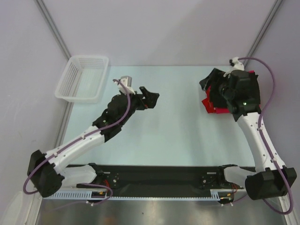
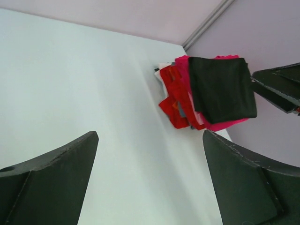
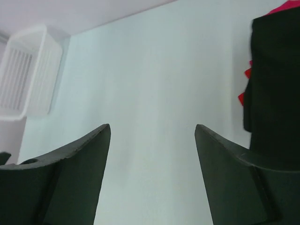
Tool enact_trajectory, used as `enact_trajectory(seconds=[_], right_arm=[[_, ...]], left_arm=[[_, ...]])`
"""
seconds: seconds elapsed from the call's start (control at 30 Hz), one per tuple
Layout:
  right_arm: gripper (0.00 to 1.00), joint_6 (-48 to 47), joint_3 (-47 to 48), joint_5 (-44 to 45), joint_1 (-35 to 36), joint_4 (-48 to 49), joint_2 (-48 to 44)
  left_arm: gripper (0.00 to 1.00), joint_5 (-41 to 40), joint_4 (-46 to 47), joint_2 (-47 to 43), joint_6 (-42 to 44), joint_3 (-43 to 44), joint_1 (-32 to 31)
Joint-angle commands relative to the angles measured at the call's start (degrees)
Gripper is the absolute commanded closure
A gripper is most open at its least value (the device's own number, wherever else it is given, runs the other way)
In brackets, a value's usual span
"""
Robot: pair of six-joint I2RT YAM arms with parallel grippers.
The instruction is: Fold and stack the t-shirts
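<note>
The job looks close to done. The t-shirts sit in one pile at the far right of the table [image 1: 178, 136], with the black shirt [image 2: 220, 86] folded flat on top and the red shirts [image 2: 174, 96] under it. I can see no other shirt lying loose on the table, and no cloth shows through the white basket [image 1: 89, 57] at the far left corner. What seems to be left is tidying. The top fold is neat, but the red layers below are bunched, and they stick out past the black one on the side facing the middle of the table. A bit of pale cloth or a label shows among them.

The folded black shirt is close to square, so I cannot name a long axis for it with any confidence. Its edges run roughly in line with the table edges, a little skewed. Which end holds the collar cannot be told, because the fold hides it and the right arm covers much of the pile from above.

The right tool [image 3: 152, 127] hangs at the pile with its jaws apart and nothing between them, the black shirt just beside one finger. The left tool [image 1: 152, 97] is released too, spread wide over bare table near the middle, well apart from the pile and pointing toward it.
</note>
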Motion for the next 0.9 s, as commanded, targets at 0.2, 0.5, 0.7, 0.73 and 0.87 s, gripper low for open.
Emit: enact_trajectory(seconds=[0.2, 0.5, 0.7, 0.73, 0.87], right_arm=[[0.21, -7.2, -20.4, 14.0, 20.2, 13.0, -10.4], [0.18, -5.6, -44.8, 15.1, 26.6, 22.3, -26.6], [0.17, -2.9, -53.3, 15.1, 26.6, 22.3, -32.4], [0.17, -1.7, -54.6, 16.2, 26.6, 24.1, -32.3], [0.16, 0.2, -54.1, 19.8, 26.6, 22.3, -32.2]], left_arm=[[0.0, -7.0, -9.2, -18.9, 2.3, -17.3, 0.3], [0.0, -5.9, -18.0, -34.3, 6.6, -32.6, 0.3], [0.0, -4.2, -17.3, -42.7, 7.9, -39.6, 0.2], [0.01, -3.8, -16.4, -43.3, 8.2, -40.1, 0.2], [0.0, -4.4, -15.4, -43.4, 8.2, -40.2, 0.2]])
